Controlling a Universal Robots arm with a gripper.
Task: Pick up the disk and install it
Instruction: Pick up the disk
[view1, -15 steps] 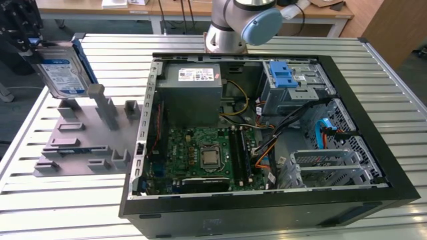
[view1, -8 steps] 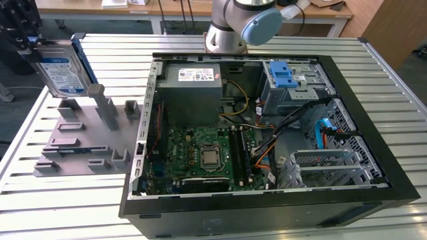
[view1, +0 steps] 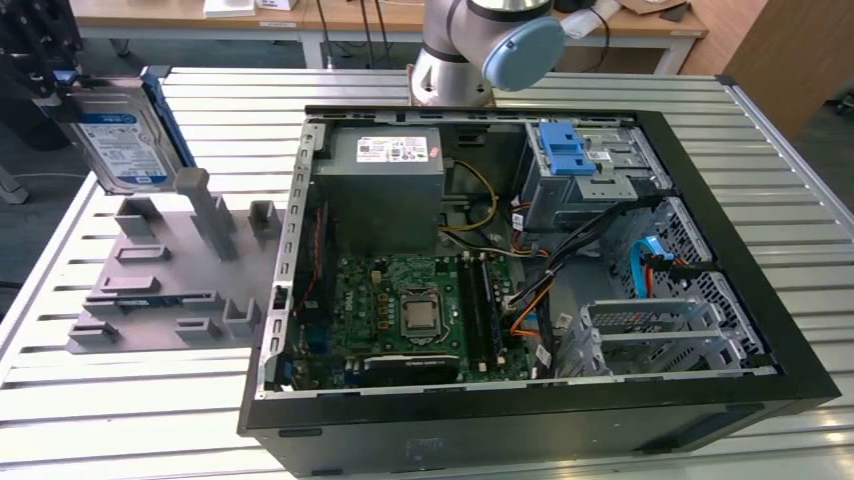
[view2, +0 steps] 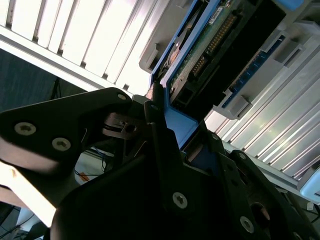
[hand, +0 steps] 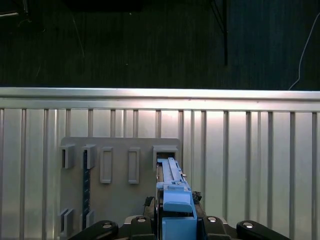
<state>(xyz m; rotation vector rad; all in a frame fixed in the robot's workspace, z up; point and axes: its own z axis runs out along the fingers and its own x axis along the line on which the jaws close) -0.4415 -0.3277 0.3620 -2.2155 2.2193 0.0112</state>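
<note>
The disk (view1: 123, 140), silver with a blue-and-white label and a blue carrier frame, hangs on edge over the far end of the grey slotted holder (view1: 174, 270), at the exterior view's left. My gripper (view1: 56, 82) is shut on its upper edge. In the second wrist view the black fingers (view2: 155, 150) clamp the blue frame, and the disk's green circuit board (view2: 210, 45) faces the camera. In the first wrist view the disk's blue edge (hand: 174, 195) runs out from my gripper (hand: 177, 225) towards a slot of the holder (hand: 120, 175).
An open computer case (view1: 747, 330) lies on the slatted metal table (view1: 120, 400), at the exterior view's right of the holder. It contains a grey power-supply box (view1: 387, 170), a motherboard (view1: 414, 310) and a blue-latched drive cage (view1: 577, 155). The arm's base (view1: 461, 60) stands behind the case.
</note>
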